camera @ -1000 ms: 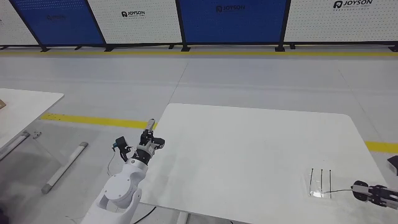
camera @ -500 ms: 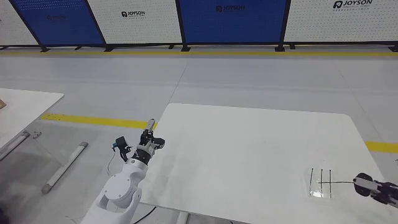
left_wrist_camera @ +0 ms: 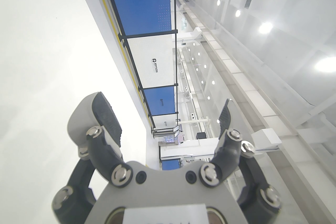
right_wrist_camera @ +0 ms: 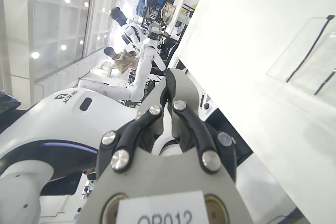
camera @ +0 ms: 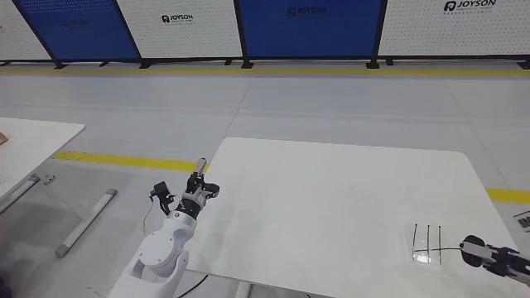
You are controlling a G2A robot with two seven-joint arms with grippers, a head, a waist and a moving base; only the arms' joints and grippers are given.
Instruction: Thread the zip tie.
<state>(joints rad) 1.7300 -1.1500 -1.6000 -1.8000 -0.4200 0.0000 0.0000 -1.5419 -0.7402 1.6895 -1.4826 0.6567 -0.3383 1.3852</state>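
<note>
Since half a second ago, the right hand point(camera: 465, 249) has slid a little toward 9 o'clock and toward the near edge of the tabletop point(camera: 331, 207). The held zip tie point(camera: 437, 252) has come with it, and now lies lower across the standing row than it did. The left hand point(camera: 199, 168) has not shifted.

In the top view the right hand sits over the tabletop's 4 o'clock corner. Its fingers point(right_wrist_camera: 170, 88) are pressed together in the right wrist view, and the thin black tie runs out of them toward 9 o'clock. The tie's free end reaches over the clear plate point(camera: 422, 257) near that corner. Three more zip ties point(camera: 428, 236) lie side by side on this plate, pointing toward 12 o'clock; the held tie crosses close to their near ends. Whether it touches them cannot be told.

The left hand is at the tabletop's 9 o'clock edge, its fingers point(left_wrist_camera: 105, 114) spread apart with nothing between them.
</note>
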